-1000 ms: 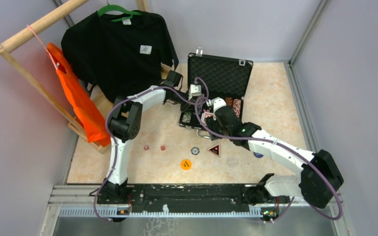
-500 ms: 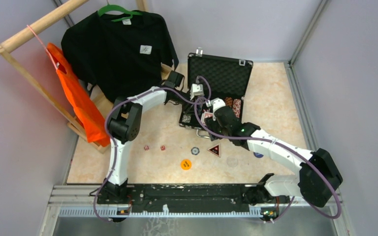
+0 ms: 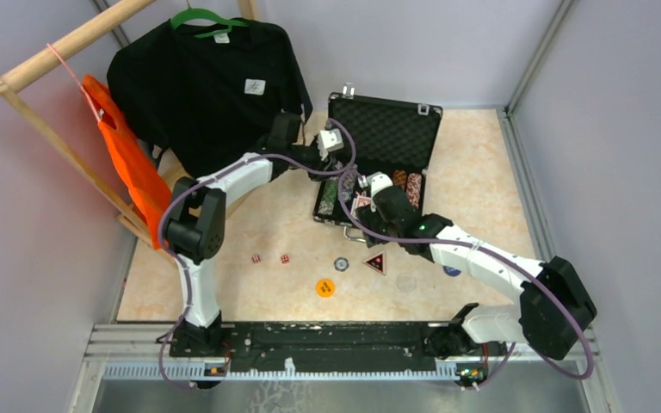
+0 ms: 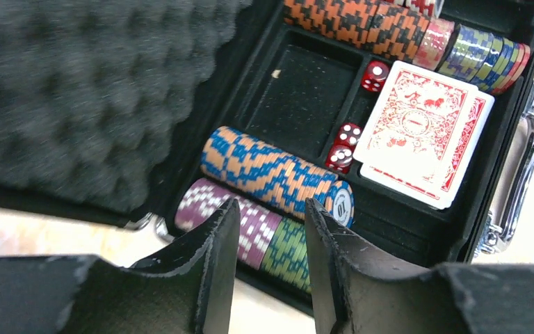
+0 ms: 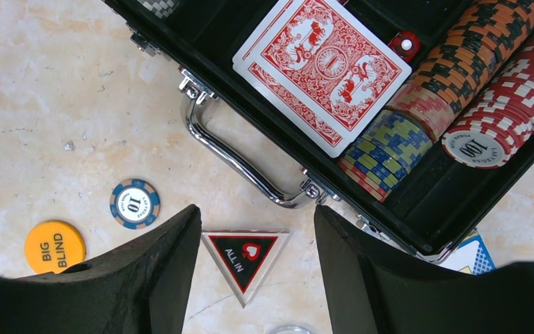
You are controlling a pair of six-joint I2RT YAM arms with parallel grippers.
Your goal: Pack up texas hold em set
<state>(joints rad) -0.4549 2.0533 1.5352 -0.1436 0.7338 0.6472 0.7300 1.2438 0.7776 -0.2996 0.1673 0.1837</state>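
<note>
Blue token (image 5: pixel 476 254), perhaps, half hidden by case (image 5: pixel 271 115).

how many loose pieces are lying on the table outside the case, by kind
red dice: 2
blue 10 chip: 1
orange big blind token: 1
triangular all in token: 1
clear round disc: 1
blue piece, partly hidden, kind unclear: 2
total: 8
</note>
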